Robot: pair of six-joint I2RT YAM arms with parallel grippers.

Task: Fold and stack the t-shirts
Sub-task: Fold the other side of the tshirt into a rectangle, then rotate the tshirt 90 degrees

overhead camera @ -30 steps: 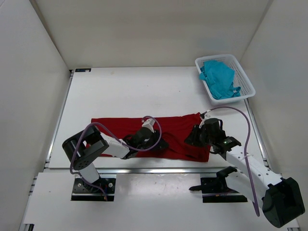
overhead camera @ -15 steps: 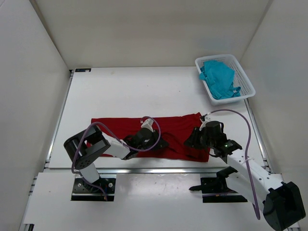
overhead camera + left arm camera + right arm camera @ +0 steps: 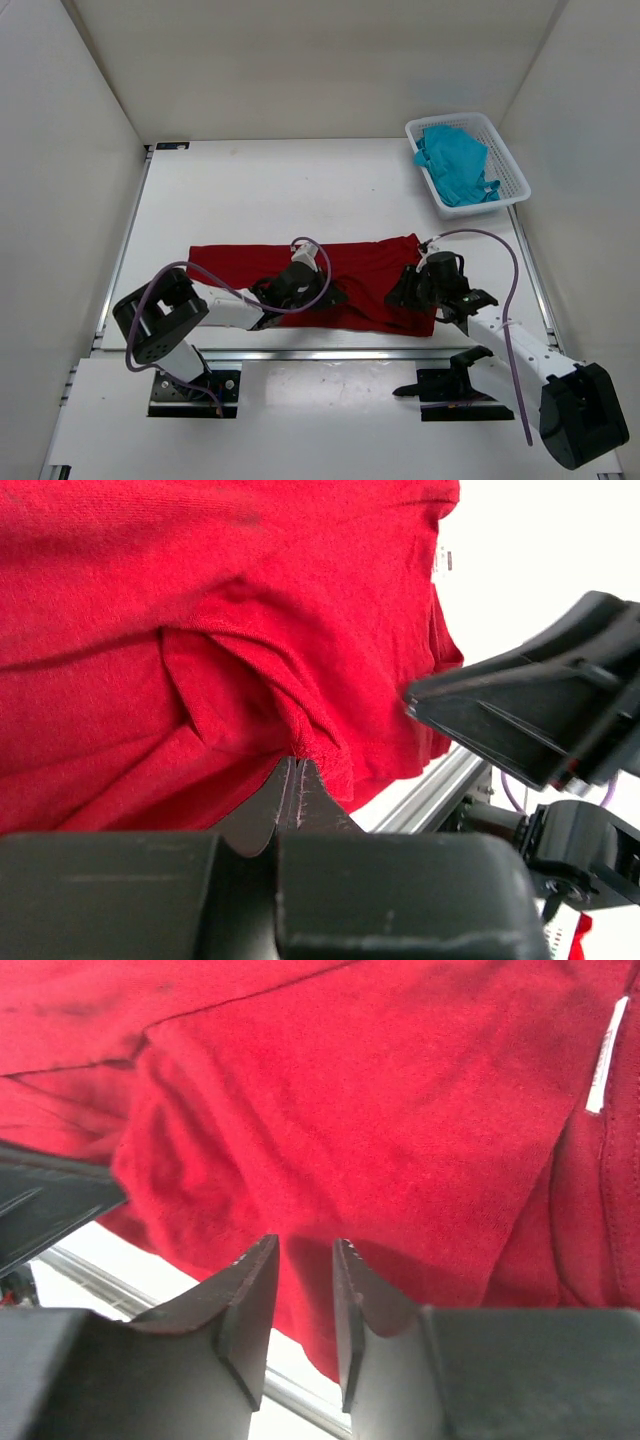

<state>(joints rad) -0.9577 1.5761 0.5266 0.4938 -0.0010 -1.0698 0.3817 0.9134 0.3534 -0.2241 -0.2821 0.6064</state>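
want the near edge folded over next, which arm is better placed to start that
Left. The left jaws are shut on a fold of the red shirt at its near edge, likely ready to lift it. The right jaws stand slightly apart over the cloth near its right end, not closed on it.

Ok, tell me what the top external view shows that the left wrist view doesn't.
Only the top external view: the white basket at the far right holding the teal-blue t-shirt, and the dark red t-shirt spread in full across the table, with both arm bases. Only the left wrist view: the left gripper shut on a fold at the shirt's edge, and a small white label on the cloth. Both: the red cloth and part of the right arm.
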